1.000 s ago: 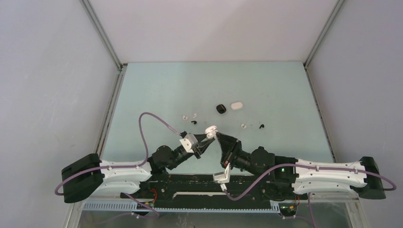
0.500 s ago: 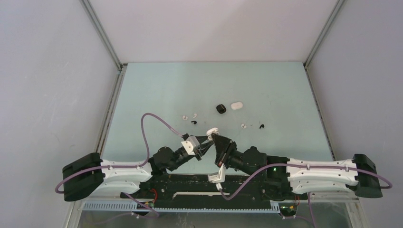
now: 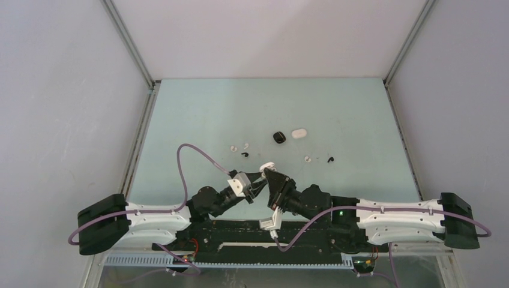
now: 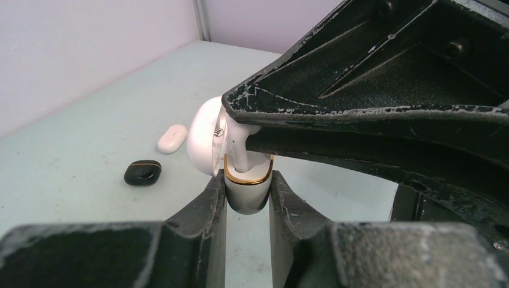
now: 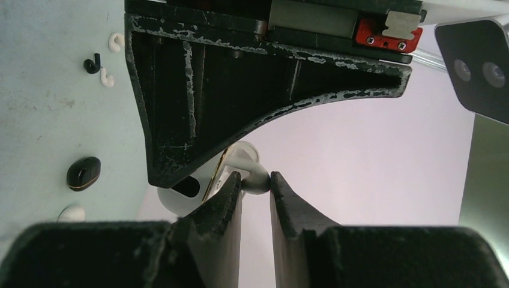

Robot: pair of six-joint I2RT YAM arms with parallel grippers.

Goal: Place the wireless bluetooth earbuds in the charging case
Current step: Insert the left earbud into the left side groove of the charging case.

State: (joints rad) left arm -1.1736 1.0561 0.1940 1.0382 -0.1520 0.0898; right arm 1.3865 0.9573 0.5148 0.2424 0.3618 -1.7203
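Earbuds are lying in small groups on the pale green table [image 3: 210, 114], and one of them is up in the air between the two arms. That white earbud [image 4: 240, 157] is being pinched by the right gripper [image 5: 255, 180], whose two fingers are nearly together with only the little bud between them. It is poking down into the mouth of the open white case [image 4: 246, 195], just inside the gold rim, with the round lid tipped back to one side. The left gripper [image 3: 262, 174] is squeezing the bottom of this case from both sides and is holding it upright above the near part of the table. The two grippers are meeting nose to nose in front of the arm bases. Farther back, a black case [image 3: 278, 137] and a closed white case [image 3: 299, 133] are sitting near each other. Two white loose earbuds [image 3: 233, 147] and a black one are lying to the left of them. One more white bud [image 3: 308, 159] and a black bud [image 3: 329, 159] are lying to the right, well apart from the grippers.
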